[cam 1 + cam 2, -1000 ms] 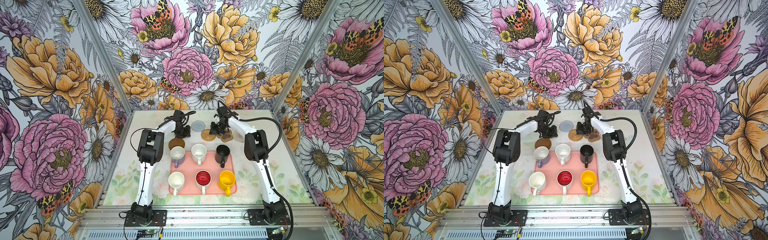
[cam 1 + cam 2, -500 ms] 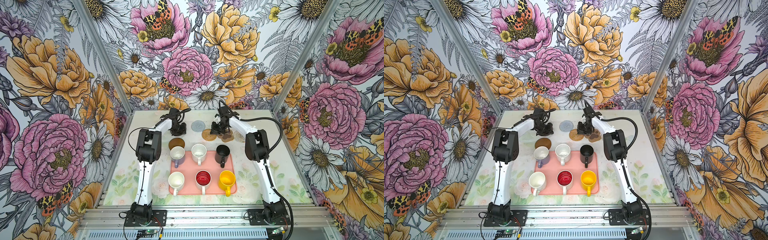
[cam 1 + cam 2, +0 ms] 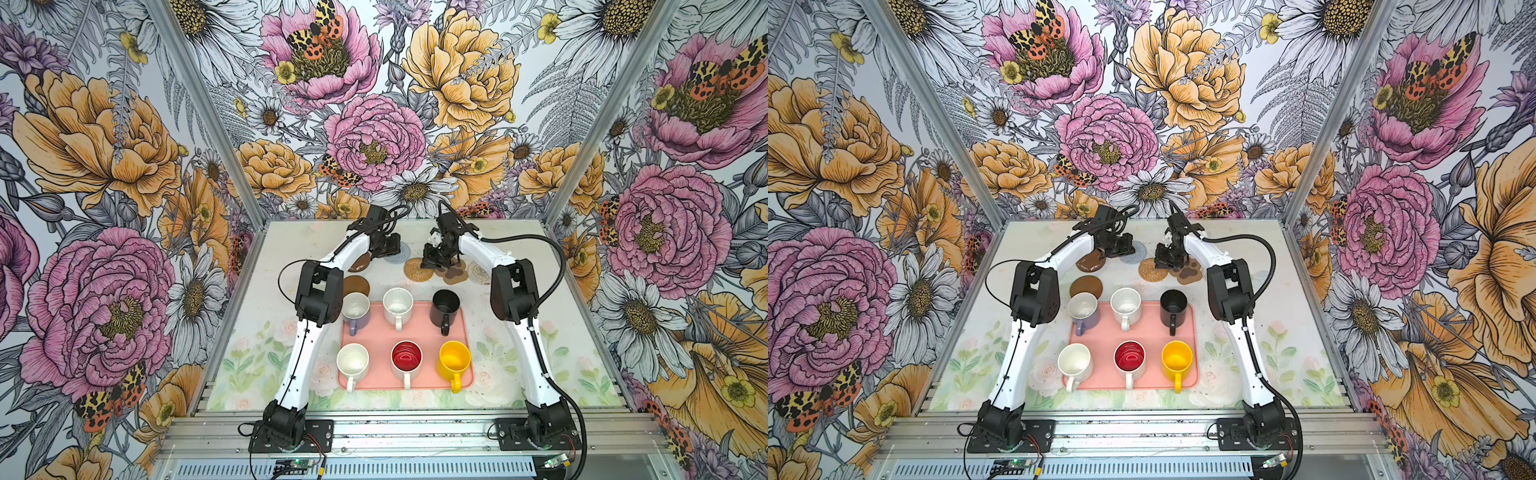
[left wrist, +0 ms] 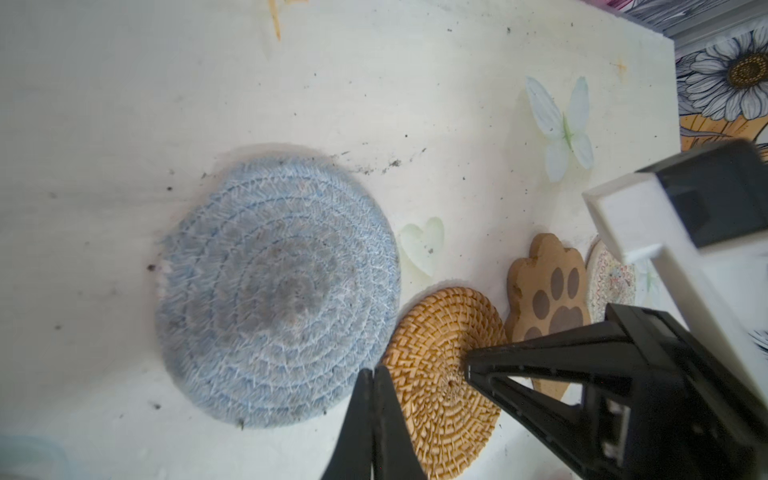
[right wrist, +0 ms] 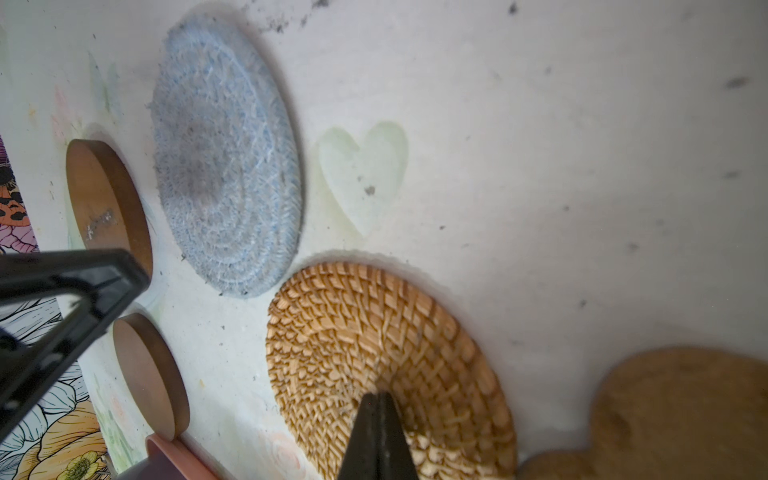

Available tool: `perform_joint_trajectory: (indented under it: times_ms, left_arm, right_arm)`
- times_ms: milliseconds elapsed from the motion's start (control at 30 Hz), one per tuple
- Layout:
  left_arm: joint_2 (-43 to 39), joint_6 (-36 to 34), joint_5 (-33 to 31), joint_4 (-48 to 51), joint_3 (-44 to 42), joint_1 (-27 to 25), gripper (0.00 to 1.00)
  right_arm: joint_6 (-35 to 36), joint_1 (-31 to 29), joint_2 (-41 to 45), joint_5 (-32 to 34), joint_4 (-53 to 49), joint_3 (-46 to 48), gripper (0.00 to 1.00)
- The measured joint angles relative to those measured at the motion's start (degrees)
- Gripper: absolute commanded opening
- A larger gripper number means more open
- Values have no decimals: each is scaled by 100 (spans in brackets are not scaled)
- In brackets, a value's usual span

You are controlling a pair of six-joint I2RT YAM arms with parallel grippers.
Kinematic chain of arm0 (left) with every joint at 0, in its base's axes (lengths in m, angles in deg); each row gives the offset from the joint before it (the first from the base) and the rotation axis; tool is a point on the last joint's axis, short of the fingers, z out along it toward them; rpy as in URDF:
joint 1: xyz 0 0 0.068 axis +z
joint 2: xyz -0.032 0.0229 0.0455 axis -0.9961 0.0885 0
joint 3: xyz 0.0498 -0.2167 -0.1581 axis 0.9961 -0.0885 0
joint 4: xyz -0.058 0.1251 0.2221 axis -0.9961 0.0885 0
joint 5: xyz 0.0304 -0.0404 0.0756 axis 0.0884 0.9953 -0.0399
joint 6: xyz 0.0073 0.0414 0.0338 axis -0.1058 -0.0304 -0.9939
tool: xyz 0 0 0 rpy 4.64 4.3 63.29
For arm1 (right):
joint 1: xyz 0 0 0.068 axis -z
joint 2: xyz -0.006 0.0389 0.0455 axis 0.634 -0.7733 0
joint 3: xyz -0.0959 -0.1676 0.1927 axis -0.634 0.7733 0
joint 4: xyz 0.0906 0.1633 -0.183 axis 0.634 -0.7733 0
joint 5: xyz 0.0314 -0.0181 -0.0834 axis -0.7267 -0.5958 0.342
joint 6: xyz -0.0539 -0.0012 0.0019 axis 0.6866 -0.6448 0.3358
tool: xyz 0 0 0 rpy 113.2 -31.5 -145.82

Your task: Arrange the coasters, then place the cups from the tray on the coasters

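the coasters are all lying on the worktop, but in a tight cluster, not a spaced set, so i am judging the arranging as only partly done. the tan rattan coaster is sitting directly under my right jaws. those jaws are pressed shut on nothing, and their tip is resting on its weave or just above it; i cannot tell which. the paw coaster is lying just beside those jaws on their outer side, crowding the rattan one. the pale woven coaster is tucking against the paw's far edge. the grey-blue coaster is lying just beside my left jaws, which are also closed tight and carrying nothing. their tip is hovering near the spot where its rim is meeting the rattan one. one brown disc is lying behind my left jaws, under that forearm, and a second brown disc is lying further back, just short of the tray.

no cup is standing on a coaster yet. all six, from the lavender cup to the yellow cup, are waiting on the tray, well behind both jaws. spreading the coasters and moving every cup are what i am reckoning as left.
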State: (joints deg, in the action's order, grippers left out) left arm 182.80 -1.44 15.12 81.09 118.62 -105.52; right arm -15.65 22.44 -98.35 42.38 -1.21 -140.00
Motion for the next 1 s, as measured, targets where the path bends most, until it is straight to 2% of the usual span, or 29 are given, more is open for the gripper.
perform_joint_trajectory:
  times_ms: [133,333,1000]
  left_arm:
    - [365,136,61,-26,201,39,0]
    - [356,238,46,-103,149,105,0]
    - [-678,168,-96,-841,-1755,350,0]
  right_arm:
    - [0,0,0,2,0,0,0]
    - [0,7,0,2,0,0,0]
    - [-105,87,-81,164,-83,-205,0]
